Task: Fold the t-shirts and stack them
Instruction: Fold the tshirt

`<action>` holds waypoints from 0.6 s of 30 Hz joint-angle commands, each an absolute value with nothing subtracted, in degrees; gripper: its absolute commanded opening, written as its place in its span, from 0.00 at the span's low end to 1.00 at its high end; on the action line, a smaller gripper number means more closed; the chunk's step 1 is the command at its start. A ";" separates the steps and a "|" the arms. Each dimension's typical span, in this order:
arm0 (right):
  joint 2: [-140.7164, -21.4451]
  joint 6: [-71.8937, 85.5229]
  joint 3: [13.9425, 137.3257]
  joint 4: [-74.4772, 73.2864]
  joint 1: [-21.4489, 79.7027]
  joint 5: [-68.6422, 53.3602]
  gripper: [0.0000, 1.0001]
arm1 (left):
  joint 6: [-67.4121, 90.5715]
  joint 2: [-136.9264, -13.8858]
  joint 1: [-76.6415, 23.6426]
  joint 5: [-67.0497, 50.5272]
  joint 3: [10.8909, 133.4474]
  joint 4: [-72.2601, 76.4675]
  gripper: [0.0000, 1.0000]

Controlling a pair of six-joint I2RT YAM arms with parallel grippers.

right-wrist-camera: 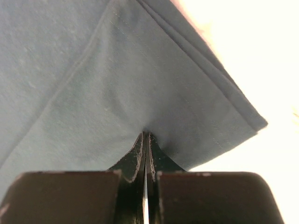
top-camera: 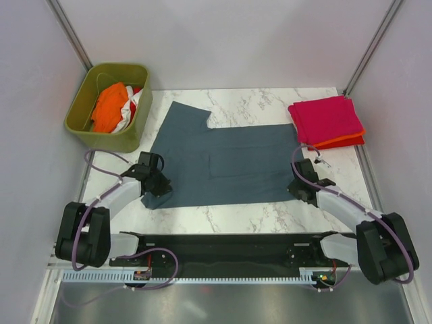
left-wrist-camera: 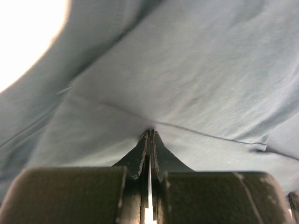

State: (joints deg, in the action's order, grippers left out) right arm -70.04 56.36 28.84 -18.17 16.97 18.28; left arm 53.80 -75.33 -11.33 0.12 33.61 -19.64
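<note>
A slate blue-grey t-shirt (top-camera: 226,162) lies spread flat on the marble table (top-camera: 236,216), one sleeve pointing to the back left. My left gripper (top-camera: 156,189) is shut on its near left corner, where the cloth is bunched. In the left wrist view the gripper (left-wrist-camera: 150,133) pinches a fold of the blue-grey t-shirt (left-wrist-camera: 187,70). My right gripper (top-camera: 302,189) is shut on the near right corner. Its wrist view shows the gripper (right-wrist-camera: 145,134) nipping the t-shirt (right-wrist-camera: 93,84) beside the hemmed edge. A folded magenta-pink t-shirt (top-camera: 326,118) rests on a folded orange-red one (top-camera: 347,141) at the back right.
An olive-green bin (top-camera: 128,138) stands at the back left with an orange t-shirt (top-camera: 109,106) and a white and red one (top-camera: 132,108) in it. Grey walls close in both sides and the back. A black rail (top-camera: 223,246) runs along the near edge.
</note>
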 commanded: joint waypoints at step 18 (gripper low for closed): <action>-87.25 29.80 63.35 -15.82 15.47 26.98 0.44 | 36.83 -78.12 -12.57 3.07 59.57 -14.41 0.43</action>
State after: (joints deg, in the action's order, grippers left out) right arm -82.32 35.27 57.91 -17.10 16.12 24.77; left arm 40.82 -73.71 -12.51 0.69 54.63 -16.97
